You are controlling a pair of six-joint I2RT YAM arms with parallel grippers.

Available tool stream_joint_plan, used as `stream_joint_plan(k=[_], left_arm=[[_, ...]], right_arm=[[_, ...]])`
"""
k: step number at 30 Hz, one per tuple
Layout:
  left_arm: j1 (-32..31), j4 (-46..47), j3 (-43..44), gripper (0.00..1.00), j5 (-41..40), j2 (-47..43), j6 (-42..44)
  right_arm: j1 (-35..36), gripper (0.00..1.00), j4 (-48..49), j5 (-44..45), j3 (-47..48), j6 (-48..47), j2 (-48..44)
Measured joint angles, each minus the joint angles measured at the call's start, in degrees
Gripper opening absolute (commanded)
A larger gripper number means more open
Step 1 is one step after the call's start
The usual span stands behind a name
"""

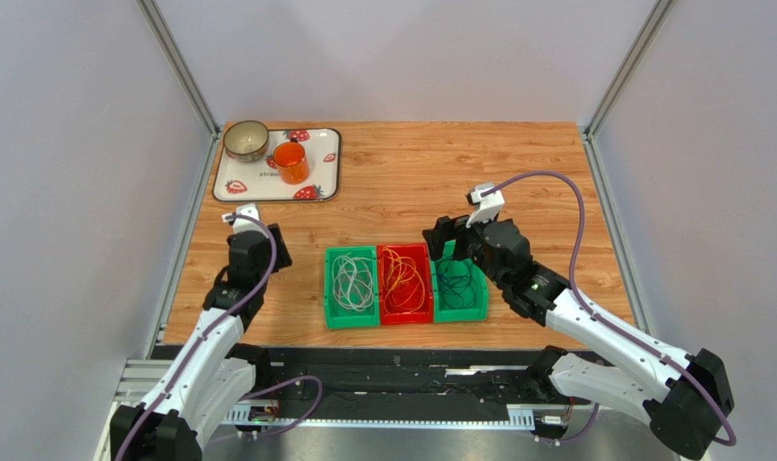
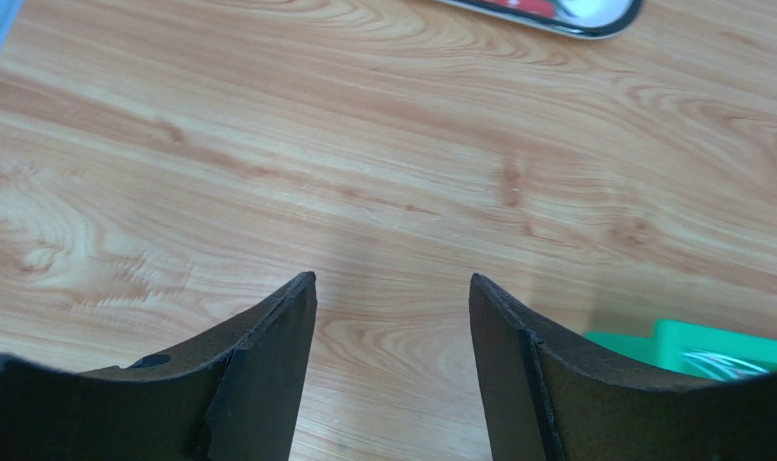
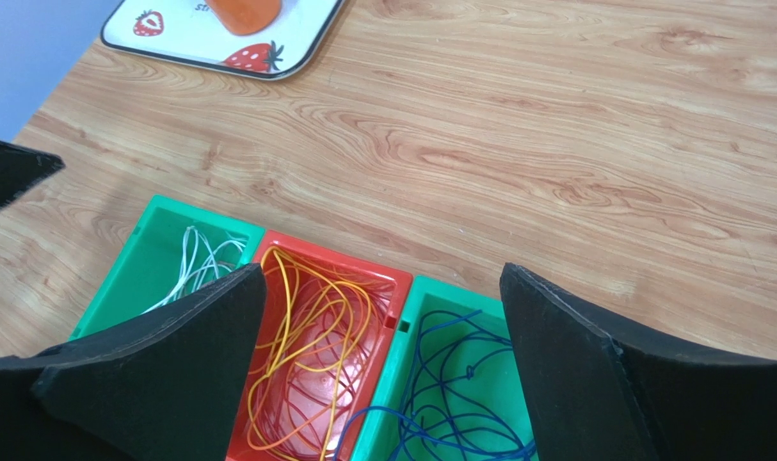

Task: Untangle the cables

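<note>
Three sets of cables lie sorted below and just in front of the right gripper, each in its own bin: the white cables in loose loops inside the left green bin, off to this gripper's left; the orange cables heaped in the red bin, under the gap between its fingers; and the dark blue cables coiled in the right green bin, nearest its right finger. We see the three bins touching side by side in a row. The right gripper hovers above them with its jaws spread wide and nothing between them, no cable touching either finger. The left gripper hangs well apart from the row, which sits off to its right; only a corner of a green bin shows beside its right finger. Its jaws stand moderately apart over the bare wooden table, holding nothing. Beyond the left gripper, at the table's far corner, we see a strawberry-printed tray carrying a bowl and an orange cup.
</note>
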Motion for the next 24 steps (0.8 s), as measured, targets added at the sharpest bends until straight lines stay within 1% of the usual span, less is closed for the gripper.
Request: stream_joint_plan(k=[3, 7, 10, 13, 14, 15, 16, 18, 21, 22, 23, 24], left_arm=[[0.13, 6.01, -4.92, 0.68, -3.45, -1.46, 2.14], [0.2, 15.98, -6.01, 0.66, -8.46, -0.59, 6.71], [0.5, 24.37, -6.4, 0.65, -11.3, 3.15, 10.12], [1.79, 33.79, -9.27, 0.66, -11.85, 8.02, 12.68], [2.49, 36.94, -10.49, 0.66, -11.58, 10.08, 13.55], [3.32, 39.19, -11.32, 0.61, -10.97, 11.98, 14.36], [4.02, 40.85, -11.72, 0.62, -10.25, 13.53, 15.1], [5.75, 45.2, -11.85, 0.59, -7.23, 17.05, 16.17], [6.73, 52.35, -12.07, 0.59, -3.17, 20.9, 17.27], [6.88, 57.0, -12.48, 0.57, -1.18, 23.32, 17.73], [6.91, 57.83, -12.52, 0.57, -0.61, 23.96, 17.84], [6.91, 61.51, -12.96, 0.59, 1.97, 26.49, 18.93]], right_arm=[[0.0, 0.96, 1.31, -0.94, -0.46, 0.63, 0.02], [0.0, 0.96, 1.81, -2.03, -0.48, 1.75, -0.07], [0.0, 0.96, 2.51, -2.89, -1.44, 2.51, -1.2], [0.0, 0.96, 3.04, -3.28, -3.02, 2.97, -3.32], [0.0, 0.96, 2.97, -3.43, -3.32, 3.02, -4.02], [0.0, 0.96, 2.97, -3.52, -3.45, 3.02, -4.59], [0.0, 0.96, 2.99, -3.58, -3.45, 3.04, -5.09], [0.0, 0.96, 2.97, -3.61, -3.45, 3.04, -6.01], [0.0, 0.96, 2.97, -3.56, -3.58, 3.02, -7.3], [0.0, 0.96, 2.95, -3.54, -3.76, 3.02, -7.74], [0.0, 0.96, 2.91, -3.52, -3.98, 3.02, -8.13], [0.0, 0.96, 2.8, -3.52, -4.17, 3.02, -8.33]])
